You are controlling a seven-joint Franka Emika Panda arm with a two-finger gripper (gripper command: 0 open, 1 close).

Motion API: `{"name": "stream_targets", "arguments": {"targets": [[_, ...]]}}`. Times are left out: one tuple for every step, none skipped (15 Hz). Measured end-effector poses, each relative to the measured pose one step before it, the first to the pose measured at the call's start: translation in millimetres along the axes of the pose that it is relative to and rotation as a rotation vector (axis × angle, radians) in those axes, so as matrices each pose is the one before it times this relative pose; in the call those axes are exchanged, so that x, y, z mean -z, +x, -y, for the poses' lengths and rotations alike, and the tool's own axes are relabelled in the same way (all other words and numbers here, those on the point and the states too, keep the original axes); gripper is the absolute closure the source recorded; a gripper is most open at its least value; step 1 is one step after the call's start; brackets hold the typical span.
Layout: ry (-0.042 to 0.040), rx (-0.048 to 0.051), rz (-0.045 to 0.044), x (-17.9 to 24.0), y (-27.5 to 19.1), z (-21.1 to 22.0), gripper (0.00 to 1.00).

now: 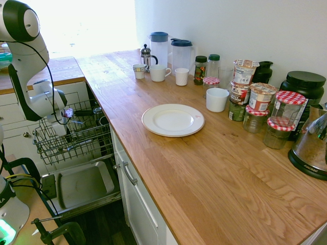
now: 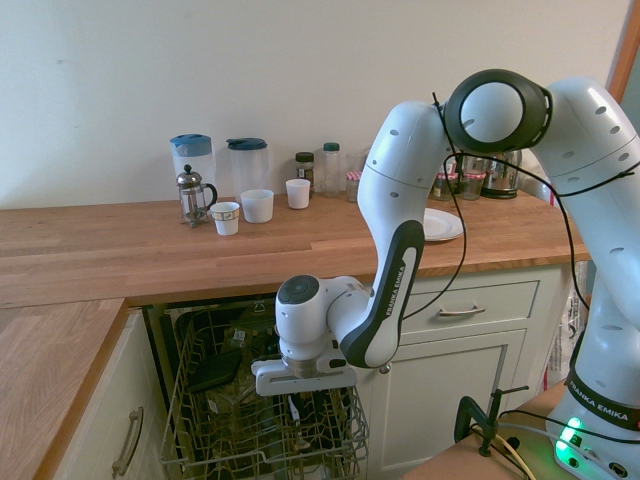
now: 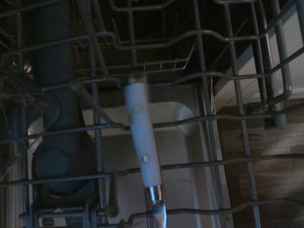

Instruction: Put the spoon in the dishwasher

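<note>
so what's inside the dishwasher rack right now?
In the rack: the gripper reaching down, a dark item, and a white-handled utensil shown by the wrist view. The spoon isn't identifiable; wires and arm hide the rest.

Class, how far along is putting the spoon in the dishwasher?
Done: the white plate lies bare, and the tool is down in the dishwasher rack. In hand: nothing; the utensil lies among the wires. Left: lift clear.

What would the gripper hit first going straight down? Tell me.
Probably the wire rack of the dishwasher: the gripper points down into it. Depth is unclear, so the exact wire can't be told.
</note>
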State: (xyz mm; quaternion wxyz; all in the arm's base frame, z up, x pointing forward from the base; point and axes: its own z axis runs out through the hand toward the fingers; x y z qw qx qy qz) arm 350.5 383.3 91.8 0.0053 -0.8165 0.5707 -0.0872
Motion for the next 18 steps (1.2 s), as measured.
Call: {"name": "stream_targets", "arguments": {"targets": [[0.00016, -0.00084, 0.00052, 0.32, -1.19, -0.34, 0.00], [0.00444, 0.00321, -0.00109, 1.21, -1.23, -0.02, 0.00], [0.00976, 0.00269, -0.00184, 3.89, -1.28, 1.05, 0.00], [0.01191, 0.00203, -0.00028, 6.39, -2.18, 0.80, 0.00], [0.01212, 0.00037, -0.00192, 8.70, -1.80, -0.74, 0.00], [0.01176, 0.00108, -0.00141, 11.13, -1.70, -2.85, 0.00], [0.01021, 0.00475, -0.00639, 12.44, -1.13, -2.66, 0.00], [0.00974, 0.00140, -0.00863, 12.68, -0.46, -2.12, 0.00], [0.00894, -0.00179, -0.00968, 12.95, -0.08, -1.73, 0.00], [0.00761, -0.00281, -0.00936, 13.57, -0.30, -2.50, 0.00], [0.00802, -0.00640, -0.00268, 14.78, -0.20, -2.20, 0.00], [0.00672, -0.00789, -0.00379, 13.86, 0.93, -2.25, 0.00], [0.00519, -0.01143, -0.00588, 13.75, 0.85, -1.64, 0.00], [0.00674, -0.01083, -0.00396, 13.69, 0.28, -0.93, 0.00], [0.00547, -0.01135, -0.00131, 12.06, 0.07, -1.15, 0.00], [0.00414, -0.01164, -0.00153, 12.41, -0.01, -0.92, 0.00], [0.00296, -0.01170, -0.00226, 11.19, 0.43, -0.48, 0.00], [0.00485, -0.00932, -0.00221, 11.43, -0.21, -0.73, 0.00]]}}
